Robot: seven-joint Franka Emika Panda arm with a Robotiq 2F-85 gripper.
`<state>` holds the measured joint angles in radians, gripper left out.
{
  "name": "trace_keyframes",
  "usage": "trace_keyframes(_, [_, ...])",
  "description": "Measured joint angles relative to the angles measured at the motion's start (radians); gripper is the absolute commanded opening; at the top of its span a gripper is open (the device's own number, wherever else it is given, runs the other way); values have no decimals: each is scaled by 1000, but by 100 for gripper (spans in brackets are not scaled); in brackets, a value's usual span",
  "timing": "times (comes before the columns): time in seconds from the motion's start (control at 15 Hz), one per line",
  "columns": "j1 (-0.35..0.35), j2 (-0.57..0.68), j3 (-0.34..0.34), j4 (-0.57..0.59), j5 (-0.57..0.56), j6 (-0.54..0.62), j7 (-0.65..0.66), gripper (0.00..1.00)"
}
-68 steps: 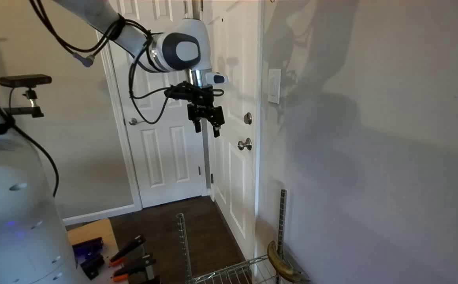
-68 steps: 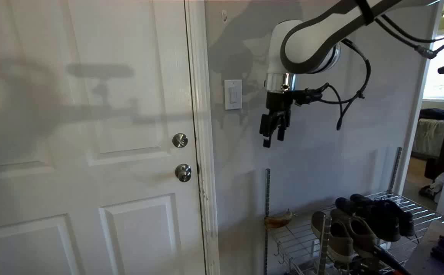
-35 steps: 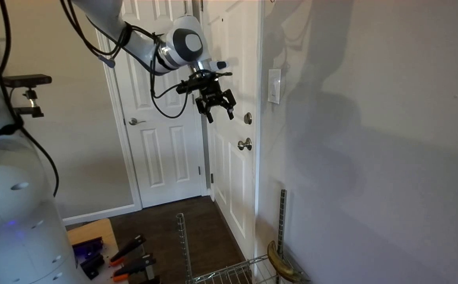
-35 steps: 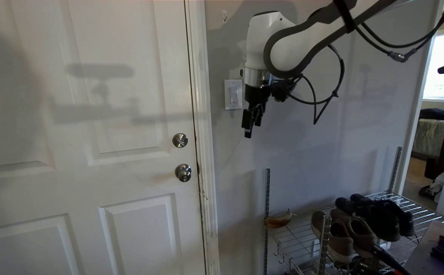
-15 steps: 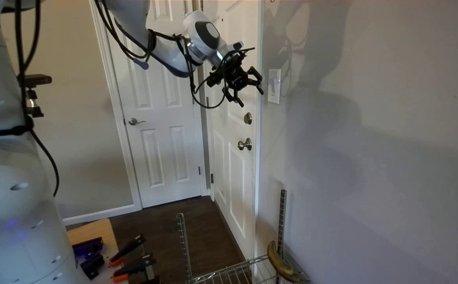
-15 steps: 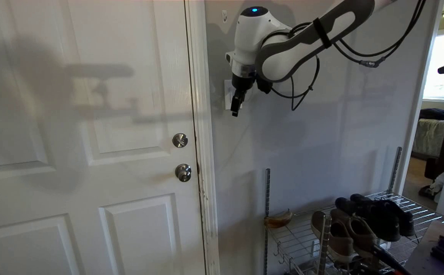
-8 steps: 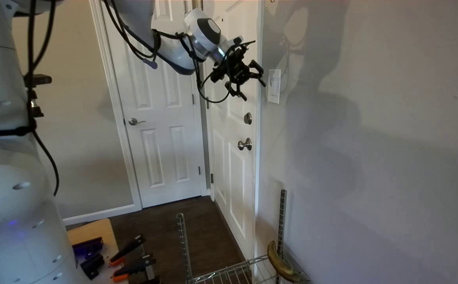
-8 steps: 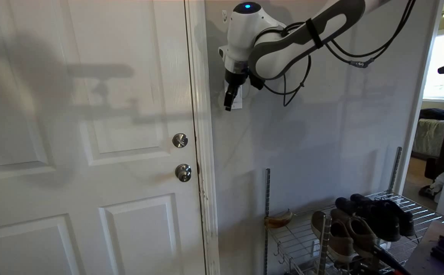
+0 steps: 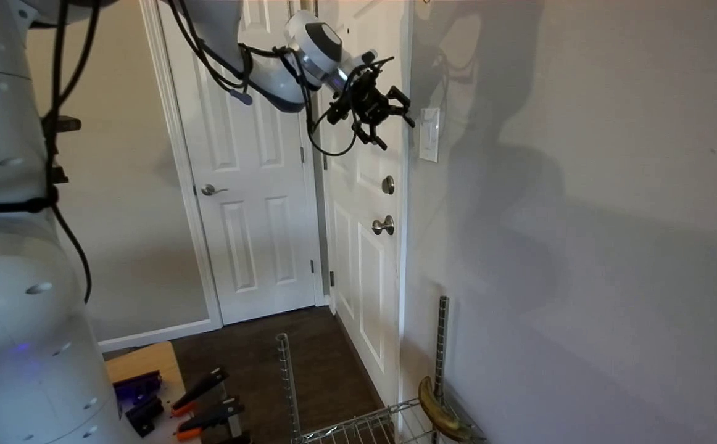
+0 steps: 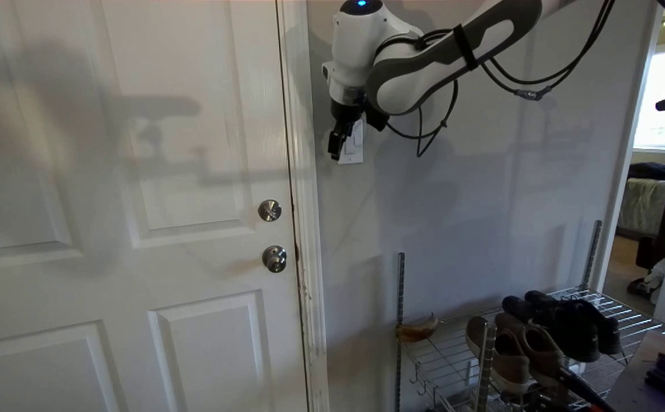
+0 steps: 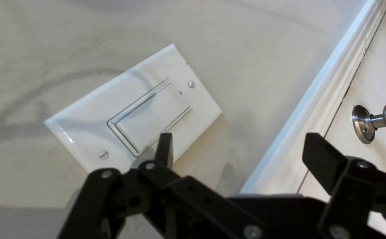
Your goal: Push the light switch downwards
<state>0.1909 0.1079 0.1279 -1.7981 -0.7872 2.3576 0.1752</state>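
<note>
The gripper [image 11: 241, 146] angles down toward the wall [image 9: 611, 154], fingers [image 11: 165, 147] wide apart, just beside the light switch [image 11: 151, 118], a white upright plate near the door frame [image 10: 307, 229]; whether it touches the plate, I cannot tell. The arm [image 10: 401, 86] reaches in from above, bent at the wrist. Well below, the wire rack [image 10: 447, 357] holds a banana [image 10: 416, 330] beside its corner post [image 10: 400, 286] and, farther along, beige shoes [image 10: 515, 366] and black shoes [image 10: 578, 329]
</note>
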Motion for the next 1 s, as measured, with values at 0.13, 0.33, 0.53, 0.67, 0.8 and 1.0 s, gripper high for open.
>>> trace_keyframes(0.13, [14, 0, 3, 13, -8, -34, 25, 100])
trace_keyframes(0.33, [12, -1, -3, 18, -3, -83, 52, 100])
trace_keyframes(0.53, [-9, -1, -23, 18, 11, -105, 59, 100])
trace_keyframes(0.67, [-23, -1, -34, 18, 14, -107, 59, 100])
trace_keyframes(0.8, [-31, -1, -42, 18, 20, -108, 59, 100])
trace_keyframes(1.0, [-35, -1, -43, 18, 65, -108, 59, 100])
